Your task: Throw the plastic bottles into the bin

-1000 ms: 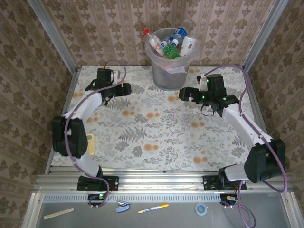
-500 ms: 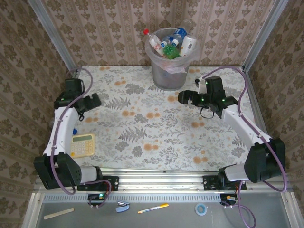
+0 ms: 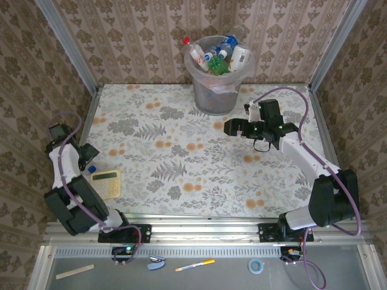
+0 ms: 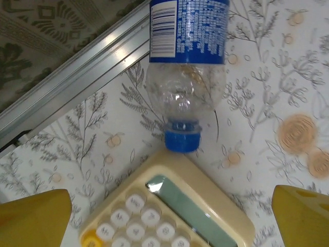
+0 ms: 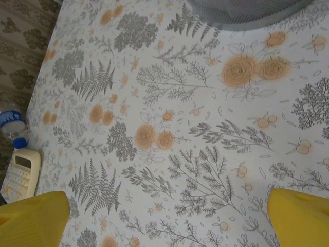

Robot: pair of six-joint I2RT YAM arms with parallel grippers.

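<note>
Plastic bottles [image 3: 215, 55] fill the bin [image 3: 216, 96] at the far edge of the table [image 3: 181, 160]. One more bottle [image 4: 187, 77], blue-labelled and blue-capped, lies by the left rail, its cap right against the corner of a beige calculator [image 4: 198, 213]. The left gripper [image 4: 167, 218] hangs above it, jaws spread wide and empty. The right gripper [image 3: 228, 127] hovers near the bin, jaws likewise spread, holding nothing.

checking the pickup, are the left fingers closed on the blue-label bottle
No, the bottle lies on the table beyond the wide-open left fingers, untouched.
</note>
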